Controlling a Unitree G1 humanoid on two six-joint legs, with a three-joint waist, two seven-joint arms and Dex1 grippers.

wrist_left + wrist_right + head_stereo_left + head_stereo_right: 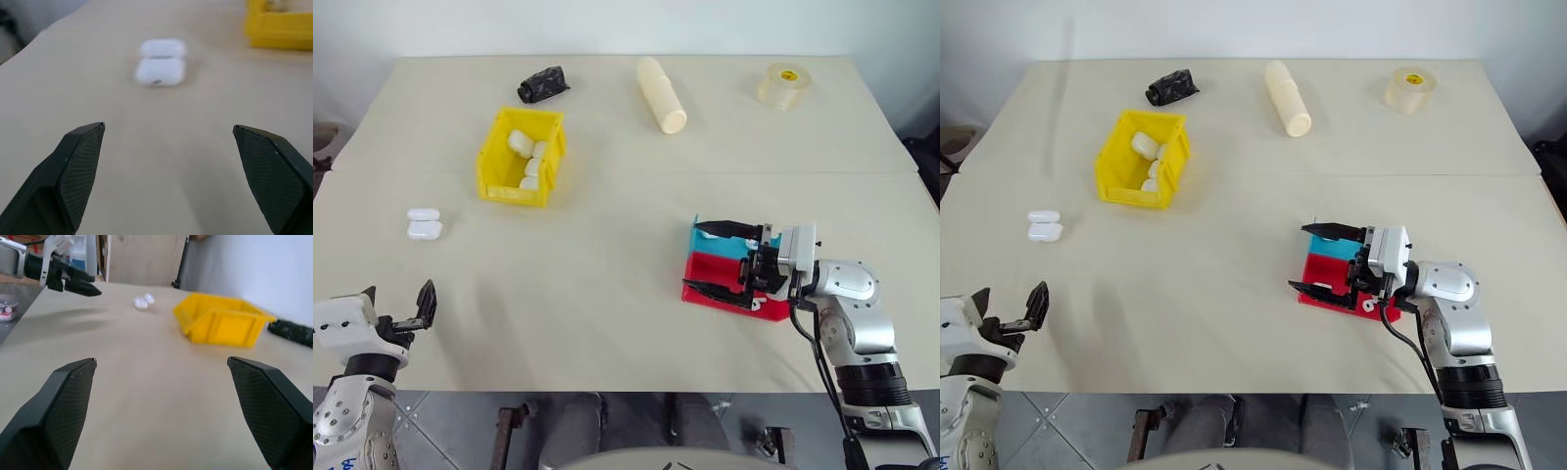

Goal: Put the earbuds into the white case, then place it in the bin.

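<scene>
The white case [424,223] lies on the table's left side as two rounded halves, its lid apparently flipped open; it is blurred in the left wrist view [160,63]. My left gripper [399,299] hovers open near the front left corner, short of the case, with nothing between its fingers. The yellow bin [489,162] stands further back and holds several white cases. My right gripper [710,259] is open, pointing left, low over the red tray [705,292] and blue tray [720,245]. A small white bit [1368,305] in the red tray may be one of the earbuds; I cannot tell.
Along the far side lie a black crumpled object [543,83], a long cream cylinder [662,95] and a roll of clear tape [783,85]. Bare tabletop stretches between the case, the bin and the trays. The front table edge runs close under both arms.
</scene>
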